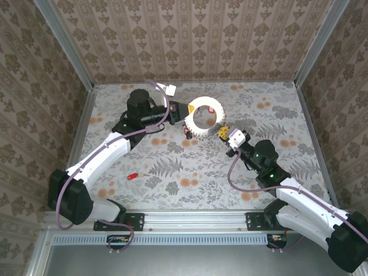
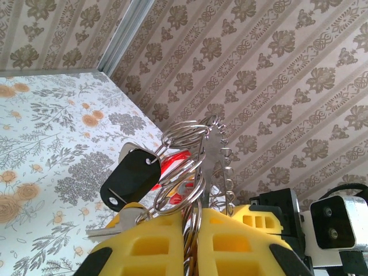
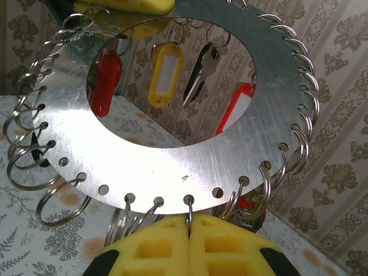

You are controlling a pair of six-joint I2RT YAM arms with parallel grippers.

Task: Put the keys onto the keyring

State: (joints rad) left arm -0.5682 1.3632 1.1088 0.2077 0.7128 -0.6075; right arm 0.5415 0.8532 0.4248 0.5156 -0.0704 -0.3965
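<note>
Mid-threading: left end effector point(image 2: 194, 221) clamps keyring point(image 3: 190, 155) rim, right end effector point(image 3: 190, 233) pinches split ring point(image 3: 188, 208). Next, probably: open left end effector to release rim.

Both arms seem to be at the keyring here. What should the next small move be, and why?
Probably open the left gripper and back it off the keyring. The right gripper is shut on a split ring at its rim, so it may hold alone, and a red key lies loose on the table nearer the left arm.
</note>
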